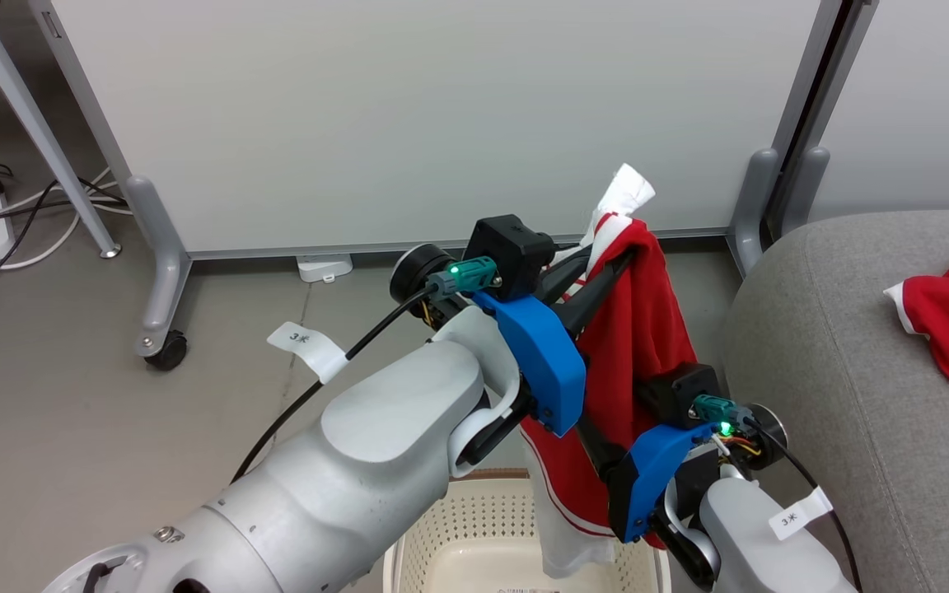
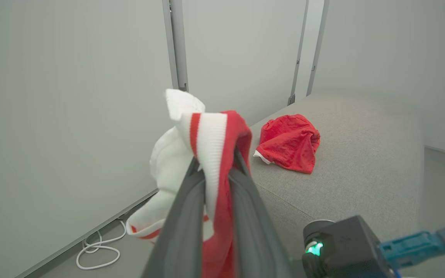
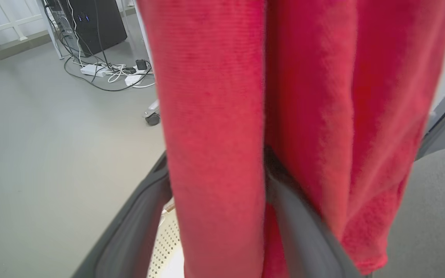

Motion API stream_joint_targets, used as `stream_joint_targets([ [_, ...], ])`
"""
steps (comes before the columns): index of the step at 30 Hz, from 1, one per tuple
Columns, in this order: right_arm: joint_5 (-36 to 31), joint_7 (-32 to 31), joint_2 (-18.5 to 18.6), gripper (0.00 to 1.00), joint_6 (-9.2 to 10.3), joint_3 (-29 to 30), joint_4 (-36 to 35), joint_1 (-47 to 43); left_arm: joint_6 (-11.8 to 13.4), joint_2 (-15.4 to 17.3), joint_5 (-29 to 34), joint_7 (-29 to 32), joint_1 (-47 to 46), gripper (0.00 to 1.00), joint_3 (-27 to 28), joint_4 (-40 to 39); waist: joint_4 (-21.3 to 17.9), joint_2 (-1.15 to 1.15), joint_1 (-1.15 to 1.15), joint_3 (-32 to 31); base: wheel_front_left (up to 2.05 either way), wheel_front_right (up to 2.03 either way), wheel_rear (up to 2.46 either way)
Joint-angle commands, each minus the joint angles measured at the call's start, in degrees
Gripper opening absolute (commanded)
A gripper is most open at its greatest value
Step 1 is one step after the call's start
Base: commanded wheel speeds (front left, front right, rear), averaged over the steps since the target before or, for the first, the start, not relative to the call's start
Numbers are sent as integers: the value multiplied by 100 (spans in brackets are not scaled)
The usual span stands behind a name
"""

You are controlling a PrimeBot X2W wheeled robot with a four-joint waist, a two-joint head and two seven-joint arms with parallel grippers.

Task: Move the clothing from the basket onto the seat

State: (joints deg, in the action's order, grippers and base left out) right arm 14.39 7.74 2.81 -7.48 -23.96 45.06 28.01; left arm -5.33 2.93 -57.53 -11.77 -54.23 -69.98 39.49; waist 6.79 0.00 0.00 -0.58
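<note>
Pinched the red garment by its white trim in the clenched left pincer, high over the basket, near the sofa. Had the right pincer wide open, cloth hanging between. Looked soft, light, floppy; best grabbed at a thick fold

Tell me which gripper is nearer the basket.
Right. The right gripper hangs low, just above the basket, jaws open around the hanging garment. The left gripper is higher up, jaws shut on the garment's top.
</note>
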Motion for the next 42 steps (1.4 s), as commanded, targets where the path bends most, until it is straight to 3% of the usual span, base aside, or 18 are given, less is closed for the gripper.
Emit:
stream_joint_targets([
  [1, 63, 23, 15, 100, -3, -41, 74, 112, 32, -6, -24, -28, -87, 0, -33, -20, 2, 0, 0, -7, 0, 0, 0],
  [2, 92, 32, 15, 100, -3, -77, 146, 143, 35, -4, -36, -29, -94, 0, -41, -24, 4, 0, 0, -15, 0, 0, 0],
  [3, 135, 40, 15, 56, -3, -105, 204, 168, 34, -4, -43, -31, -101, 0, -51, -26, 5, 0, 0, -23, 0, 0, 0],
  [4, 173, 57, 15, 19, -3, -127, 253, 192, 44, -4, -46, -34, -111, 0, -62, -28, 6, 0, 0, -29, 0, 0, 0],
  [5, 207, 82, 15, 0, -3, -150, 300, 217, 54, -4, -59, -39, -119, 0, -73, -28, 5, 0, 0, -32, 0, 0, 0],
  [27, 656, 391, 14, 0, -3, -595, 590, 405, 84, -4, -224, -167, -138, 2, -190, 305, -124, 0, 0, -47, 0, 0, 0],
  [29, 670, 411, 14, 0, -3, -615, 568, 409, 95, -3, -199, -205, -119, 45, -185, 377, -134, 0, 0, -49, 0, 0, 0],
  [30, 680, 415, 14, 0, -3, -624, 559, 408, 100, -3, -182, -217, -104, 89, -174, 409, -140, 0, 0, -50, 0, 0, 0],
  [31, 685, 436, 14, 0, -3, -629, 545, 409, 105, -4, -171, -244, -81, 100, -149, 441, -148, 0, 0, -50, 0, 0, 0],
  [36, 660, 508, 14, 0, -3, -611, 453, 414, 112, 99, -116, -313, 70, 100, 24, 570, -205, 0, 0, -49, 0, 0, 0],
  [42, 602, 593, 14, 0, -3, -547, 272, 385, 171, 496, 144, -344, 424, 100, 588, 270, -308, 0, 0, -25, 0, 0, 0],
])
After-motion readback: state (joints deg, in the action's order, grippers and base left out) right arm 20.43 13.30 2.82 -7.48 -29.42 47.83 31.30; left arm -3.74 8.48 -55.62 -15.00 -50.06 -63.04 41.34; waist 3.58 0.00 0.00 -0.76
